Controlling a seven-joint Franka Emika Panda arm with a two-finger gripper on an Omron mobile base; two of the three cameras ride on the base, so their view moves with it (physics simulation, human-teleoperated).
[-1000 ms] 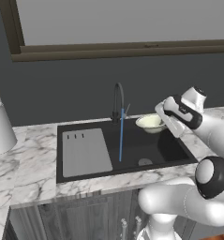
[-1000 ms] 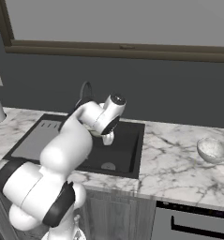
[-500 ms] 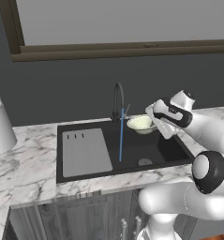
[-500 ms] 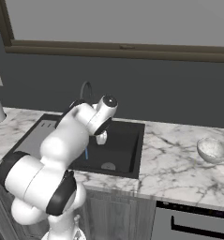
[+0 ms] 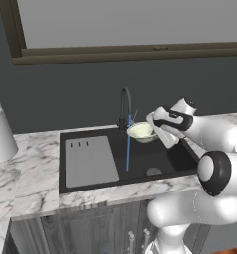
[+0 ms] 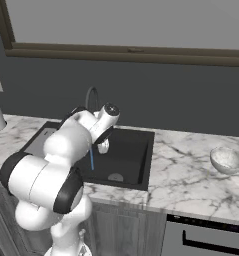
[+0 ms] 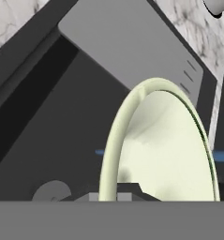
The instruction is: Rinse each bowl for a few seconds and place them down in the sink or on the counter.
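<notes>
**Bowl held by the faucet stream over the sink**

The pincer (image 5: 153, 130) is clamped on the rim of a pale cream bowl (image 5: 141, 132), holding it above the black sink (image 5: 154, 156) just beside the dark gooseneck faucet (image 5: 125, 101). A thin blue water stream (image 5: 128, 149) drops from the spout into the basin; the bowl's left edge sits right at the stream, though whether water actually hits the bowl is hard to tell from the left base view. In the hand view the bowl (image 7: 162, 150) fills the centre, tilted on edge, with the grey drainboard panel (image 7: 127, 49) and the round drain (image 7: 51, 191) behind it. The drainboard lies in the left part of the sink, the drain (image 5: 153, 171) on the right part of the basin floor.

A second bowl (image 6: 228, 160) rests upright on the marble surface (image 6: 191, 175) well to the right of the sink. A tall white cylinder (image 5: 0, 134) stands on the surface left of the sink.
</notes>
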